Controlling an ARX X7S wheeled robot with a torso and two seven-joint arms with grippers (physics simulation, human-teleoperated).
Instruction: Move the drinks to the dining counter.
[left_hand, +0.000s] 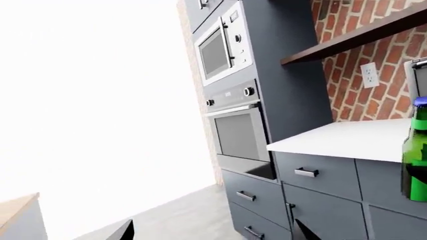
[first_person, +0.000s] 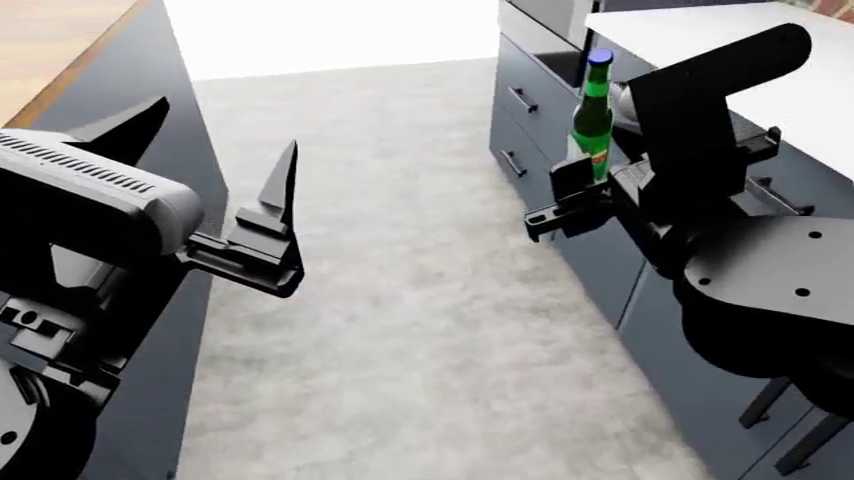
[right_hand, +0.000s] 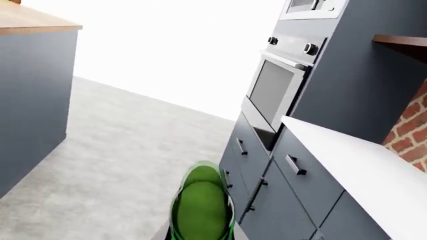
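**A:** While the green bottle (first_person: 591, 115) rides in the right end effector (first_person: 577, 195), what matters most for this carry?

**B:** Keeping it upright. Nearest the robot, the right end effector is clamped on the bottle's lower body, with the blue cap (first_person: 599, 57) pointing straight up. It hangs clear over the floor (first_person: 400, 300), just off the front of the white-topped counter (first_person: 801, 90). I'd judge a slow, level swing is the safe way across.

**A:** And the left end effector (first_person: 200, 190)?

**B:** Its fingers are spread apart and hold nothing, beside the dark cabinet front on the robot's left. It should stay put so it doesn't block the path.

**A:** Where does the bottle go?

**B:** Onto the dining counter (first_person: 60, 45), whose wooden plank top shows across the aisle. The bottle has to rise above that edge before moving over it, then come down flat on its base.

**A:** Anything further off?

**B:** The oven (left_hand: 233, 127) at the aisle's far end, well away from the route.
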